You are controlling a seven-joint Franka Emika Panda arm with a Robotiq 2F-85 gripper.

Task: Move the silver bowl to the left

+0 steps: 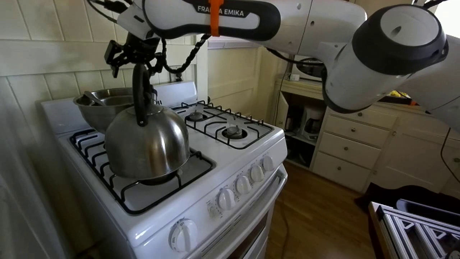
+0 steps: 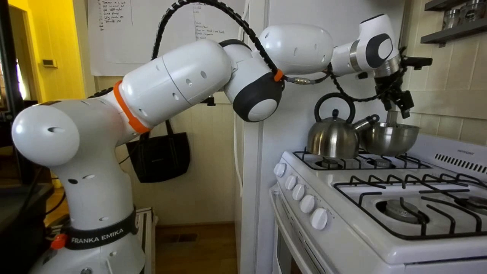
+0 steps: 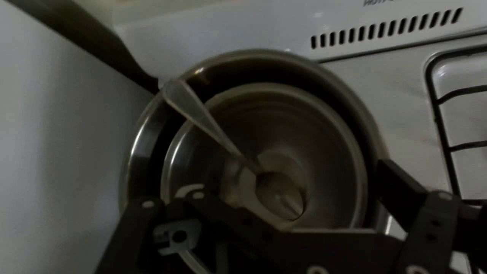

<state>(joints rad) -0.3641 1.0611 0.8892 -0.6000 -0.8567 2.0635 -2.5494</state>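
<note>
Spread wide at its fingers, the gripper (image 2: 397, 108) hung above the back of a white stove (image 1: 224, 160). Black grates (image 2: 418, 238) lay across its top, and a row of white knobs (image 1: 243, 184) ran along its front. Behind rose a pale panelled wall (image 1: 21, 57); a wooden floor (image 1: 316, 216) reached away to a stack of drawers (image 1: 354, 131). In an exterior view, a black bag (image 2: 159, 160) hung behind the arm (image 2: 179, 76), and glass jars (image 2: 472, 11) stood on a grey shelf (image 2: 452, 33). A steel kettle (image 1: 147, 147) sat toward the front of one grate. At the back of that same grate, under the gripper, a smaller silver bowl (image 3: 296, 140) was nested inside a larger silver bowl (image 2: 392, 142), with a spoon (image 3: 199, 116) leaning in the inner one, its handle passing out over both rims. Which bowl the task named could not be told. Both were round and shiny with rounded rims, the inner one dim inside.
</note>
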